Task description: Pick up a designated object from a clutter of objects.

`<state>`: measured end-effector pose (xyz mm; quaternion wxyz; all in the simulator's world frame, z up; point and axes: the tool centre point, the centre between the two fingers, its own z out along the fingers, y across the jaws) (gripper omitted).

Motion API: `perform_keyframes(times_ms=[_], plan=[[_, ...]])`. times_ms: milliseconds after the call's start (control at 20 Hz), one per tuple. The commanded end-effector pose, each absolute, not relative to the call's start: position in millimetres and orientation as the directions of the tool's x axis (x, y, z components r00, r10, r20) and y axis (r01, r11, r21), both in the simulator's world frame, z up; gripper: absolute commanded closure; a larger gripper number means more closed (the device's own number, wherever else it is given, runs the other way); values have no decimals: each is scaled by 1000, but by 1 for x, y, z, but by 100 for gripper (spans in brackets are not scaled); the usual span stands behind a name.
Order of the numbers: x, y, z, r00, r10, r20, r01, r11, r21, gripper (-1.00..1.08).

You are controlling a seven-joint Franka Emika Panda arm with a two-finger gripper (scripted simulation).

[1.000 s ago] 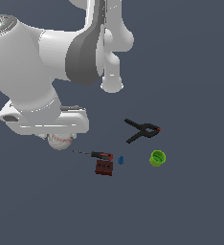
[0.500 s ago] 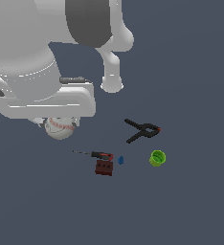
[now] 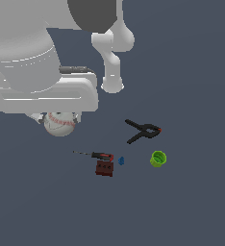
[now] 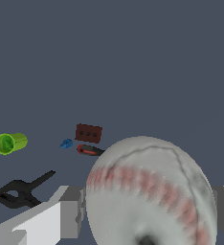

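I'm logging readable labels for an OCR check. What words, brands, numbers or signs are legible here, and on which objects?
None are readable.
Baseball, in the claw: red stitching only, no print.
Dark red-brown block: dark dots, not characters.
Green cup, black clamp, screwdriver: unmarked.

The floor (image 3: 196, 211) is lying behind everything as a flat, dark slate-blue surface, filling the background of the exterior view. In that view it is showing most openly from one o'clock round through three and six to eight o'clock. It is looking matte and even in tone, running out past every edge of the frame. In the wrist view the same floor (image 4: 133, 57) is taking up most of the picture in the same dull blue-grey.
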<state>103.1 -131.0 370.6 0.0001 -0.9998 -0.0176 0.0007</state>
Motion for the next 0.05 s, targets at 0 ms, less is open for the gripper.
perform_keyframes(times_ms=[0], plan=[[103,-131,371,999,35,0,35,-999,0,108]])
